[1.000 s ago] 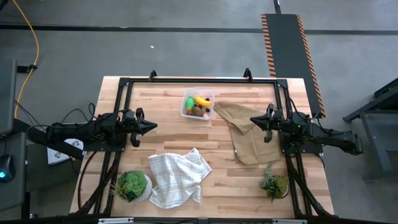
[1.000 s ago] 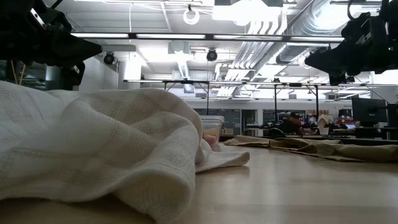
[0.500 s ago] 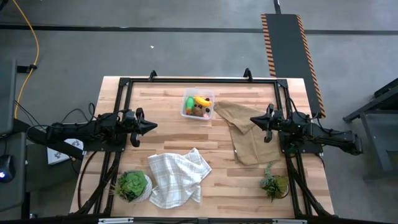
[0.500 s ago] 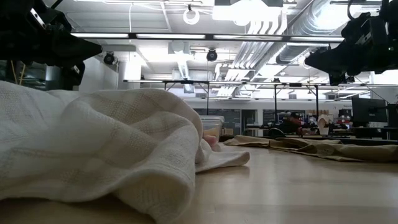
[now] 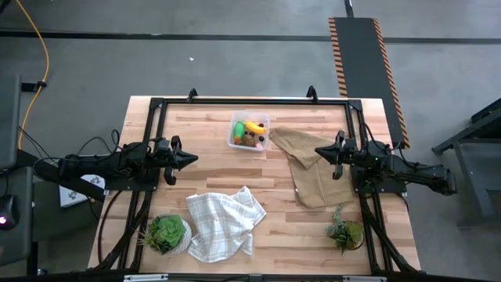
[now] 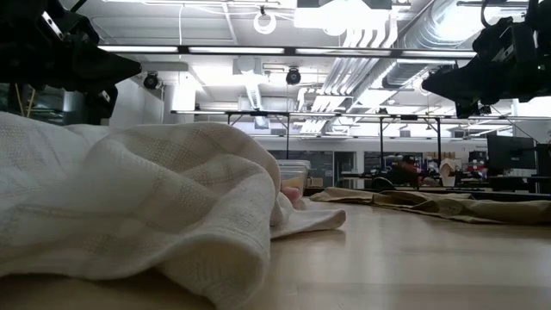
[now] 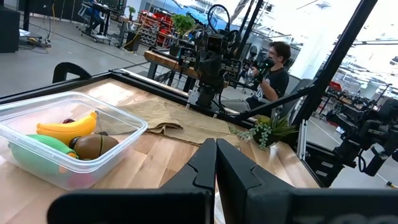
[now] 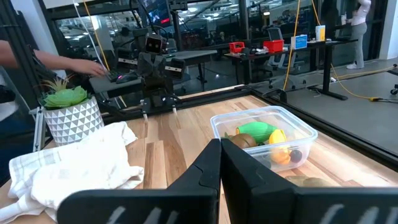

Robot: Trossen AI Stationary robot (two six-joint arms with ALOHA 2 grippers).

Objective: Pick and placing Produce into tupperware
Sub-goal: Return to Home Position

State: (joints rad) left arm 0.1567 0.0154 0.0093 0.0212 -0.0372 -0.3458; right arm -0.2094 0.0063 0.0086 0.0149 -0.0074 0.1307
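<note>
Nothing has moved since a second ago: both arms hang parked, so by my judgement the packing is done and only the homing remains.

From above, the left gripper (image 5: pixel 190 158) sits by the table's (image 5: pixel 203 133) left edge and the right gripper (image 5: pixel 318 151) by its right edge, over the tan cloth (image 5: pixel 309 168). The tupperware (image 5: pixel 232 133) stands near the middle of the far edge, with the banana (image 5: pixel 254 127) inside it.

At table height, the white cloth (image 6: pixel 129 198) hides nearly everything; only a sliver of the tupperware (image 6: pixel 294 175) shows.

The left wrist camera adds what the top view cannot: the fingers pressed together, holding nothing, and a kiwi (image 7: pixel 93 146) beside the banana (image 7: pixel 68 127).

The right wrist camera shows its fingers likewise closed and empty, and a green piece (image 8: pixel 255 130) in the tupperware (image 8: pixel 305 134).
</note>
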